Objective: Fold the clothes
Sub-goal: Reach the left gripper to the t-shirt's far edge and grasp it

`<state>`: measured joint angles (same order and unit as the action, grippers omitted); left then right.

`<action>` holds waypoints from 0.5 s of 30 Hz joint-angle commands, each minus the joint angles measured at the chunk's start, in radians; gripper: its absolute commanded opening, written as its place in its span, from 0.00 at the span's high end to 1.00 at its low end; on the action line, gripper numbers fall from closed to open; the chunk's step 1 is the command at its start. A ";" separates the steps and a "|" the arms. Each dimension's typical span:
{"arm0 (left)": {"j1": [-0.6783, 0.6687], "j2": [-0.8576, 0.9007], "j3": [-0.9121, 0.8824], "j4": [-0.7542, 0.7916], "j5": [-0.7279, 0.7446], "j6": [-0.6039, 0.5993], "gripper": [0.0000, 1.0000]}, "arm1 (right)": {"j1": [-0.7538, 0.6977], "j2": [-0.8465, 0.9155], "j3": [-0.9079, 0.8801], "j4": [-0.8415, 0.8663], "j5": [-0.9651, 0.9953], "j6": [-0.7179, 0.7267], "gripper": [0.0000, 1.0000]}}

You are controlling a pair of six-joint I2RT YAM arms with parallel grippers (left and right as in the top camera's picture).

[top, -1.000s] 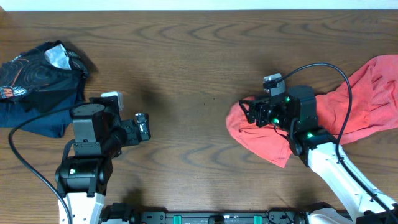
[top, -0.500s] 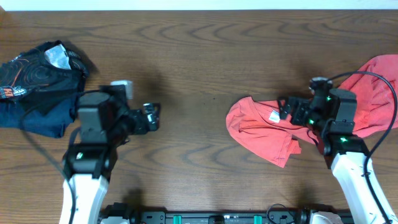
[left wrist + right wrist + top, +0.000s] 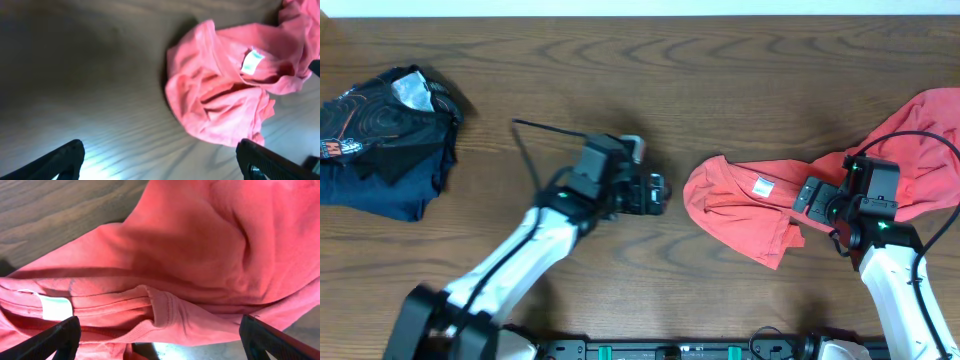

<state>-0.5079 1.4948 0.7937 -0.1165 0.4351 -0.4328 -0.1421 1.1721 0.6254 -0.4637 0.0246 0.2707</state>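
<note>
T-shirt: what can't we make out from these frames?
- Overhead: T-shirt runs off the right edge; the right gripper covers part of it.
- All views: any front print is lost in crumpled folds.
- Left wrist: neck tag text blurred, too small.
- Right wrist: T-shirt outline cropped by the frame.

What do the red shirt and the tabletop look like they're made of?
Red shirt: soft matte knit, probably cotton jersey; it lies in limp creases with a stitched collar. Table: dark wood or wood-look laminate, smooth, slight sheen; grain swirls show and light glares off it.
</note>
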 commanded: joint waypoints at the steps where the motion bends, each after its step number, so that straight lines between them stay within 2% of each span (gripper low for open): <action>1: -0.051 0.089 0.014 0.050 0.003 -0.101 0.01 | -0.006 -0.005 0.010 -0.001 0.024 0.013 0.01; 4: -0.099 0.161 0.014 0.103 0.003 -0.104 0.06 | -0.006 -0.005 0.010 -0.002 0.023 0.013 0.01; 12: -0.190 0.298 0.015 0.276 -0.002 -0.104 0.10 | -0.006 -0.005 0.010 -0.003 0.020 0.013 0.01; 14: -0.202 0.325 0.015 0.315 -0.008 -0.104 0.16 | -0.006 -0.005 0.010 -0.005 0.020 0.013 0.01; 15: -0.204 0.334 0.015 0.331 -0.017 -0.104 0.27 | -0.006 -0.005 0.010 -0.005 0.019 0.013 0.01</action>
<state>-0.6994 1.7817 0.8005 0.1982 0.4385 -0.5354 -0.1421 1.1721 0.6254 -0.4667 0.0349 0.2707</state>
